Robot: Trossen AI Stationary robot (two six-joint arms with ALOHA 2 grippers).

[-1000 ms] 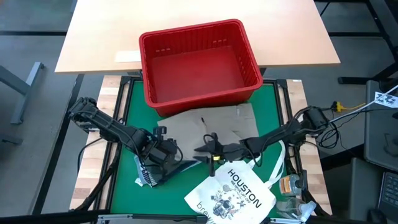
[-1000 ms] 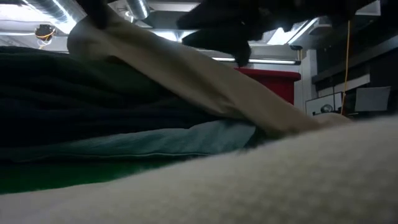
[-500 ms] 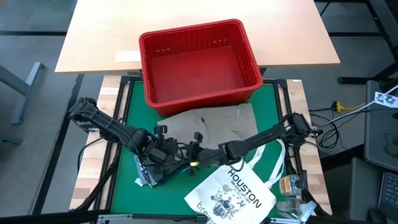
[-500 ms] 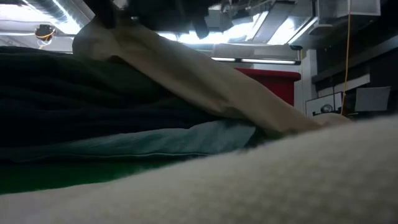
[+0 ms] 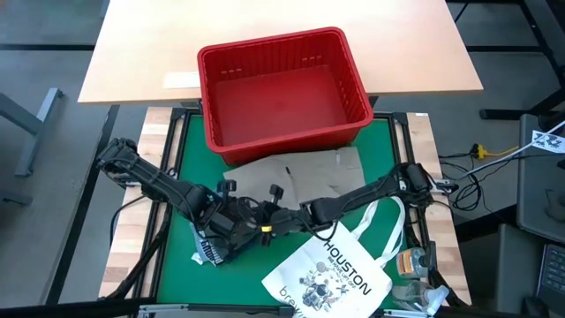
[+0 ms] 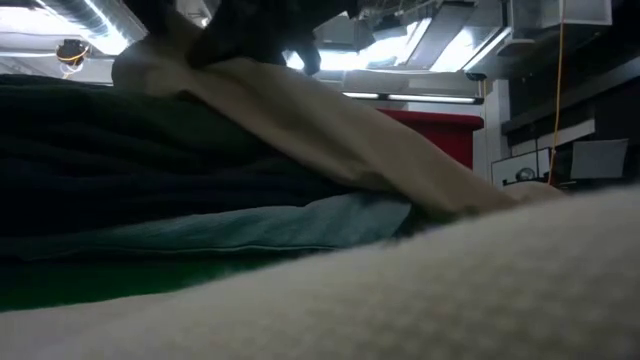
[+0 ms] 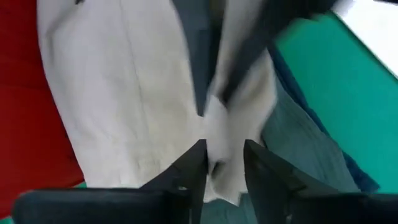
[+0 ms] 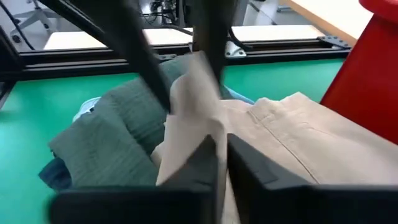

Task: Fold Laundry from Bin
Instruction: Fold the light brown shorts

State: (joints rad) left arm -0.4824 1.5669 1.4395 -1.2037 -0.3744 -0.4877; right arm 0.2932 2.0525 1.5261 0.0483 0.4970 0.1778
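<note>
Handoff risk: right gripper (image 5: 265, 231) pinches khaki garment (image 5: 309, 181) corner; left gripper (image 5: 237, 223), just beside it, jaws parted around same corner.
Weak pinch could slip, dropping the corner onto dark green garment (image 8: 112, 124) just below; red bin (image 5: 282, 88) sits empty beyond.

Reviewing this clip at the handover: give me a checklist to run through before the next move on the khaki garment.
1. Bin emptied: ok, only red floor shows.
2. Right gripper on khaki garment: ok, its fingers pinch a raised flap.
3. Left gripper released: cannot tell; fingers apart, cloth between them.
4. Grippers clear of each other: not ok, they meet at one corner.
5. Green garment free of the lift: cannot tell; it lies under the flap.
6. Tote bag out of the way: not ok, it adjoins the pile.
</note>
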